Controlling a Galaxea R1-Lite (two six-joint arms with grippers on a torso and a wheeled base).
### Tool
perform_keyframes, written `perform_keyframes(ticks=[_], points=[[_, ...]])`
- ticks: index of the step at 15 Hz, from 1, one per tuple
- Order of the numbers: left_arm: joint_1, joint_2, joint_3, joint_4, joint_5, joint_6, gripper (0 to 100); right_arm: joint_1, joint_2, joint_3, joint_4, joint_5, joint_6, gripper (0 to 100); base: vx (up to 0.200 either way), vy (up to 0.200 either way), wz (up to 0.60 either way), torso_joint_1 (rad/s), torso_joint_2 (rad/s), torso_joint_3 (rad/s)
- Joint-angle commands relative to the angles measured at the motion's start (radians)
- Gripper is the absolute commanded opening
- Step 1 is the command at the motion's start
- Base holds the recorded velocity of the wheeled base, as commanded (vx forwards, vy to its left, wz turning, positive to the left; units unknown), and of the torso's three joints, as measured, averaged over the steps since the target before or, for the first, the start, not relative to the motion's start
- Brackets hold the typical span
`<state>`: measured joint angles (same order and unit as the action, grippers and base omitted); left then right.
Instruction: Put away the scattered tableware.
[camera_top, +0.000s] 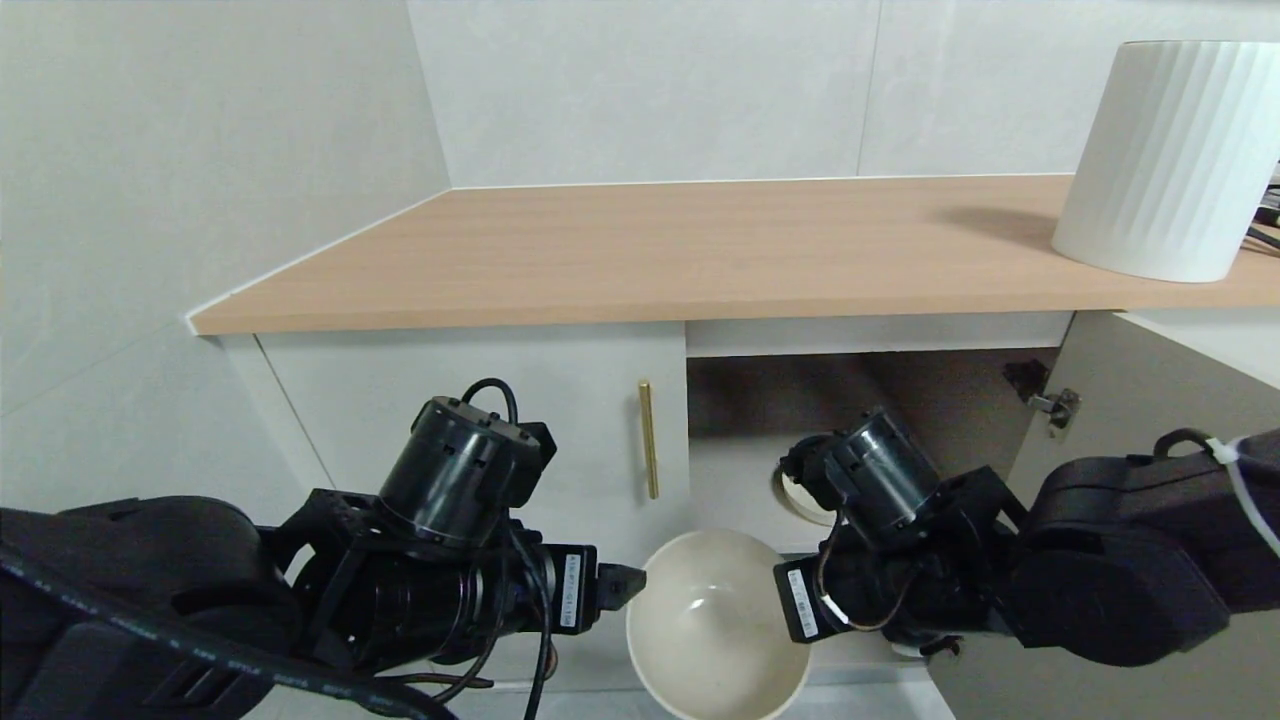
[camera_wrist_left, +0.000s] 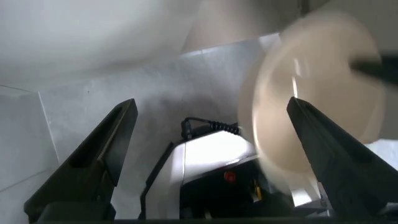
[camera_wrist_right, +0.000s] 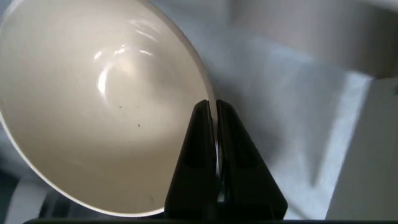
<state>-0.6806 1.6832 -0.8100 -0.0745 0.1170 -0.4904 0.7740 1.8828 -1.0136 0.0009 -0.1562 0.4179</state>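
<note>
A cream bowl (camera_top: 715, 625) hangs in the air low in front of the cabinet, between my two arms, tilted toward the camera. My right gripper (camera_wrist_right: 216, 134) is shut on the bowl's rim, one finger inside and one outside the bowl (camera_wrist_right: 106, 99). My left gripper (camera_wrist_left: 211, 143) is open with nothing between its fingers; it sits just left of the bowl (camera_wrist_left: 311, 112), one fingertip (camera_top: 625, 583) close to the rim. Inside the open cupboard a second pale dish (camera_top: 795, 497) peeks out behind my right wrist.
The wooden countertop (camera_top: 700, 250) runs above, with a white ribbed container (camera_top: 1170, 160) at its right end. The left cabinet door with a brass handle (camera_top: 648, 438) is closed; the right door (camera_top: 1130, 400) stands open, showing the dark cupboard interior (camera_top: 860, 390).
</note>
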Motion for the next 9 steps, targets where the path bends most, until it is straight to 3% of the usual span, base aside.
perform_keyframes(ticks=[1,3,9], points=[[0.003,-0.010,-0.001,-0.001,0.001,0.000,100,-0.084,0.084,0.047,-0.105,-0.042,0.013,0,0.000,0.000,0.00,0.000,0.00,0.000],[0.003,-0.014,-0.001,-0.001,0.001,0.000,100,-0.191,0.157,0.089,-0.283,-0.045,0.018,0,0.000,0.000,0.00,0.000,0.00,0.000],[0.004,-0.023,-0.001,-0.001,0.001,0.000,100,-0.358,0.302,0.078,-0.634,-0.051,0.059,0,0.000,0.000,0.00,0.000,0.00,0.000]])
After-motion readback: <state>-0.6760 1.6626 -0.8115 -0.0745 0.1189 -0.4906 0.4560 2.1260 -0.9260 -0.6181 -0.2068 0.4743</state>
